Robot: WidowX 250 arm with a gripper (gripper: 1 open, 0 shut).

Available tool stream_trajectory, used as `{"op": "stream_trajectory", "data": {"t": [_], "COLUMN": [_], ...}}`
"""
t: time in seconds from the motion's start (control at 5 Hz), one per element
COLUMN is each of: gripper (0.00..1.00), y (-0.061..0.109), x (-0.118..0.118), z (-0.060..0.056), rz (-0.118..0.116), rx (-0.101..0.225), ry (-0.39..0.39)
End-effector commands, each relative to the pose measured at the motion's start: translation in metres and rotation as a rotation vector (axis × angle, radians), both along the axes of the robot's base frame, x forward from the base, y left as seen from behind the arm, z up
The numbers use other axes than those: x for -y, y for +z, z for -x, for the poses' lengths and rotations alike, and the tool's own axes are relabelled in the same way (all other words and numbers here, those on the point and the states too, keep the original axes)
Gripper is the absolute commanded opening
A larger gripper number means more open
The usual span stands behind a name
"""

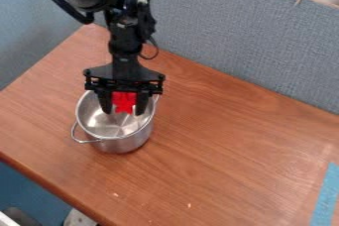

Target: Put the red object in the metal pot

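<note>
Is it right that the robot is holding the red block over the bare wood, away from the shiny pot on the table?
Not quite: the camera view shows the red block over the shiny pot, not over bare wood away from it. The robot's tool is indeed holding the block, and the pot is on the table.

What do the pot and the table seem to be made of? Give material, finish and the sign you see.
The pot: metal, probably stainless steel, with a shiny finish; its silvery inside catches bright reflections.
The table: wood or a wood-look laminate, smooth with a slight sheen; the sign is its warm orange-brown colour.
</note>
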State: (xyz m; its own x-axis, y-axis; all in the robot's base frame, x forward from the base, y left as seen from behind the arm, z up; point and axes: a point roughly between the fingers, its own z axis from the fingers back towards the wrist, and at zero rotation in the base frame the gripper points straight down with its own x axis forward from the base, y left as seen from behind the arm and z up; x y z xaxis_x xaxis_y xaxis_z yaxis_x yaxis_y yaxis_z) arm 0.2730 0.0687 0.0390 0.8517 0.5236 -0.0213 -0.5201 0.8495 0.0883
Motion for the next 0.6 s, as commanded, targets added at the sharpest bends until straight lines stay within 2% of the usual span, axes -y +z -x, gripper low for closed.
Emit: {"op": "stream_trajectory", "data": {"t": [0.0, 0.2, 0.4], "gripper": [0.00, 0.00, 0.00], "y": [0.010, 0.009, 0.014], "x": [-0.023, -0.043, -0.065], "z": [-0.011, -0.015, -0.021], "rz": [-0.013, -0.007, 0.007], "rx": [0.036, 0.031, 0.046], "ry": [-0.040, -0.070, -0.092]}}
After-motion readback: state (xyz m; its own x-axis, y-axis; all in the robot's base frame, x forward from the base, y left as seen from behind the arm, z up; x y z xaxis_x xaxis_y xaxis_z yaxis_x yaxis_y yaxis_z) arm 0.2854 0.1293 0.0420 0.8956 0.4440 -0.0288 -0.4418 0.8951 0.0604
